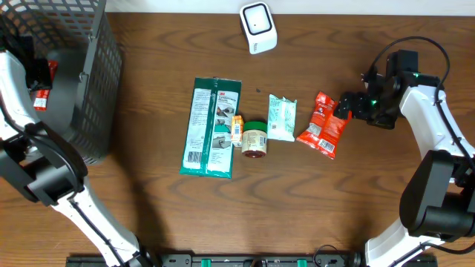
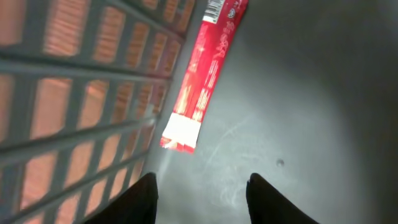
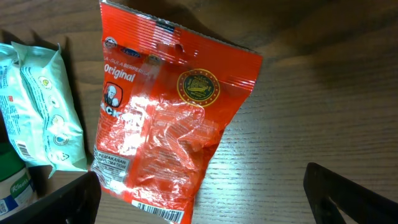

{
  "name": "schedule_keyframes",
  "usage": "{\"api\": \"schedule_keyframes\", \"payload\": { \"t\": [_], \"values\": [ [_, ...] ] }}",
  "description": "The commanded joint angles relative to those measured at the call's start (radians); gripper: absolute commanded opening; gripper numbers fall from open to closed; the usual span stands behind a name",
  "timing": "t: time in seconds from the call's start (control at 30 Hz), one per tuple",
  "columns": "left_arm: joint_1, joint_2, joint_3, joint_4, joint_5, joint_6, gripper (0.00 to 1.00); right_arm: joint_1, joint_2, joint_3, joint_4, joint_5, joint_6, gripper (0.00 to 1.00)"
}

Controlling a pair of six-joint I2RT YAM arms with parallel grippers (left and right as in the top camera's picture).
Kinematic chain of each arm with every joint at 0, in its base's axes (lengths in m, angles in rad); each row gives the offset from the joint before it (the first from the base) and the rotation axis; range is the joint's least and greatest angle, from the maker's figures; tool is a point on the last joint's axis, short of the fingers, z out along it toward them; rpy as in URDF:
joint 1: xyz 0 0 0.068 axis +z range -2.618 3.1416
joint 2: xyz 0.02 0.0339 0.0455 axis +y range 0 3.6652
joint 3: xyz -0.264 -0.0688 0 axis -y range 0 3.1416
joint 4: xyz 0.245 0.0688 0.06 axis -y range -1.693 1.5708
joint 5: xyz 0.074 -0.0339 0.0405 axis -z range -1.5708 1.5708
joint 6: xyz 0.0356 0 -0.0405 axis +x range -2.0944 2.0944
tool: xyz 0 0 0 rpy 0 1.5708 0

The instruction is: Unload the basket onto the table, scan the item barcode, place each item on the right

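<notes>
My left gripper (image 2: 202,180) hangs inside the grey basket (image 1: 82,67), open, with nothing between its dark fingers (image 2: 142,198). A red stick packet (image 2: 202,74) lies on the basket floor just ahead of it, beside the mesh wall. My right gripper (image 3: 200,174) stands wide open just above the table, at the right edge of a red snack bag (image 3: 165,118) that lies flat and untouched. The bag's barcode (image 3: 158,213) shows at its lower edge. A white scanner (image 1: 258,27) stands at the back of the table.
Left of the red snack bag (image 1: 324,124) lie a pale green pouch (image 1: 281,119), a green-lidded jar (image 1: 254,141), a small orange item (image 1: 237,128) and a long green-and-white pack (image 1: 211,127). The basket's mesh wall (image 2: 74,93) is close on my left gripper's left.
</notes>
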Motion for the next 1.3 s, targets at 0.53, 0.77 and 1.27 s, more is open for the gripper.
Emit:
{"api": "schedule_keyframes", "payload": {
  "t": [0.53,0.77,1.27],
  "values": [
    [0.065,0.171,0.005,0.107,0.133,0.055,0.50,-0.002,-0.008,0.009,-0.001,0.000,-0.004,0.99],
    [0.066,0.214,-0.004,0.107,0.159,0.055,0.54,-0.002,-0.008,0.009,-0.001,0.000,-0.004,0.99],
    [0.063,0.238,-0.013,0.020,0.296,0.049,0.30,-0.002,-0.008,0.009,-0.001,0.000,-0.004,0.99]
  ]
}}
